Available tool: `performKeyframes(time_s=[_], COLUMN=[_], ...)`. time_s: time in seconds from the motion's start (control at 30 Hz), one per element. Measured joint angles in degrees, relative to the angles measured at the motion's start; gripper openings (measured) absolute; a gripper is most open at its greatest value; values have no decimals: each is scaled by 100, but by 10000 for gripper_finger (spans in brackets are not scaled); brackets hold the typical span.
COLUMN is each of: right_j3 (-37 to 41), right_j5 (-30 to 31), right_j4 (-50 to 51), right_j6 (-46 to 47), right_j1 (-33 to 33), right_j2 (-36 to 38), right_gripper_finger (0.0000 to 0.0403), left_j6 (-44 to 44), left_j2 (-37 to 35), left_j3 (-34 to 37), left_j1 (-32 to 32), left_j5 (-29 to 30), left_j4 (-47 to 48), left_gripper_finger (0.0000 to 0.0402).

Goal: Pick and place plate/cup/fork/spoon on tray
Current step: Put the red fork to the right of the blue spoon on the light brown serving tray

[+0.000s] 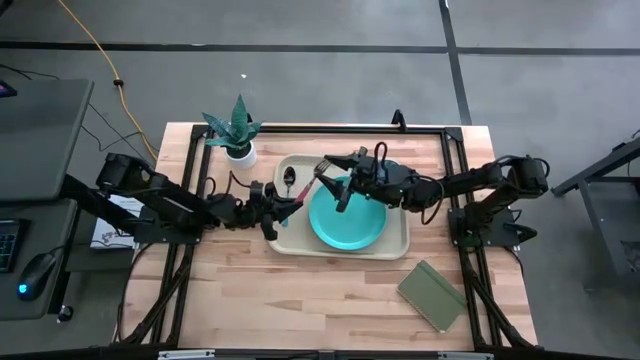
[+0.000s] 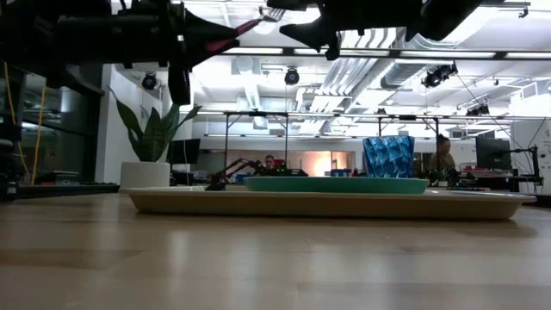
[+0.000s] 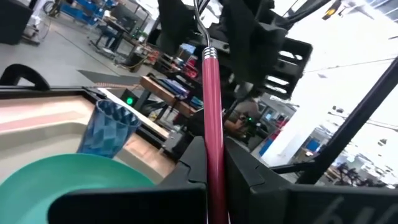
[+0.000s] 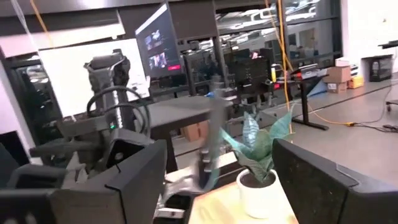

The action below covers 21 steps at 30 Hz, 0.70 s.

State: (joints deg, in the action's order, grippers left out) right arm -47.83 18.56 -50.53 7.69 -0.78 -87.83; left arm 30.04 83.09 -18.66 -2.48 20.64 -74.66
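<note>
Trays: one beige tray sat on the table.
Plates: one teal plate lay in the tray.
Cups: one blue cup stood in the tray.
Forks: one, the red-handled fork.
Spoons: one spoon lay in the tray.
Potted plants: one, a white-potted plant.
Notebooks: one olive notebook.
Grippers: two, the left gripper and the right gripper.
People: at least one person was visible far back in the room.
</note>
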Motion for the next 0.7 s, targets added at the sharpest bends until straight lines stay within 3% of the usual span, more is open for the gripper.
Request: performKeyframes(time_s=[0.13,0.23,0.5,0.7], right_j3=[-11,-11,-11,-11], right_j5=[-15,48,253,321], right_j4=[12,16,14,57], right_j6=[28,77,173,134], right_j1=[7,5,5,7], right_j2=[0,0,0,0], right_gripper_finger=[266,224,19,11], left_j6=[39,41,74,-14], left_j2=[0,0,0,-4], left_j3=[-9,-9,-9,-9], left_j1=[4,4,5,11], left_j5=[10,45,83,84], left_j4=[31,30,94,159], left_gripper_finger=[1,1,1,5])
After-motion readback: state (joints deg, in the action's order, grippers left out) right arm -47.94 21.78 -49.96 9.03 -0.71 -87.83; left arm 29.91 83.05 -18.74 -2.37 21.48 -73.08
